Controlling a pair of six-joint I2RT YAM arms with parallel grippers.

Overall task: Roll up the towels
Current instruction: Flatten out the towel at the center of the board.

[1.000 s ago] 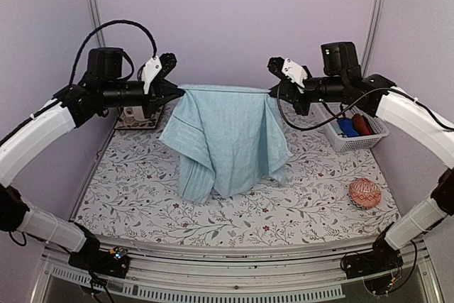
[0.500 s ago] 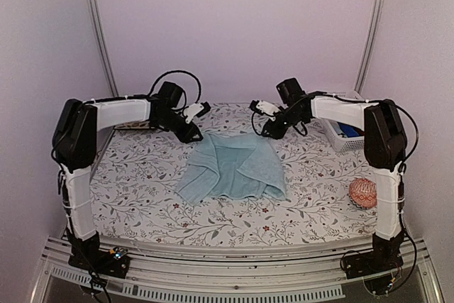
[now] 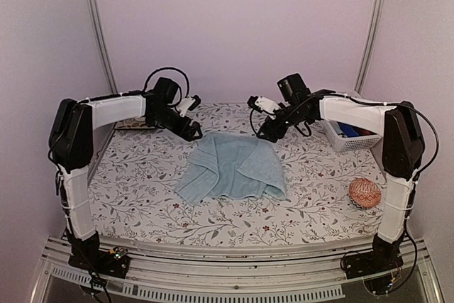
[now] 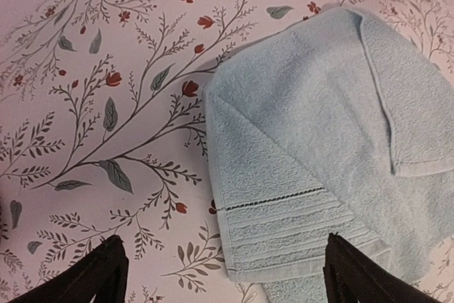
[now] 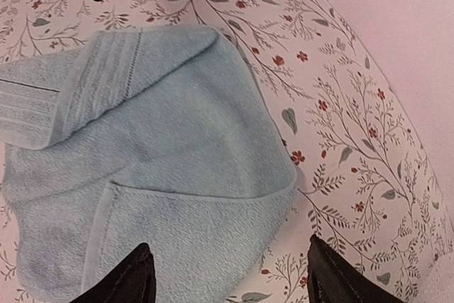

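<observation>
Left pincer (image 3: 188, 124) hangs with its black fingers spread wide and nothing between them, just above the far left corner of the pale blue terry-cloth towel (image 3: 234, 168). The right pincer (image 3: 267, 128) is equally agape and empty over the towel's far right corner. Between them the towel lies mid-desk, a little toward the far edge, on the floral-printed desk (image 3: 135, 204).

It is not flat. The left wrist view shows a banded hem doubled over on one side and a flap folded back across the other, so the cloth sits in uneven layers. The step in hand looks like laying it out before rolling.

Doing that well probably means pinching only the top layer at each folded corner and drawing the flaps toward the left and right edges until one smooth rectangle lies flat. Rolling can then start from a short end with both pincers level.

A white mesh plastic basket (image 3: 355, 136) at the far right corner sits well apart.
</observation>
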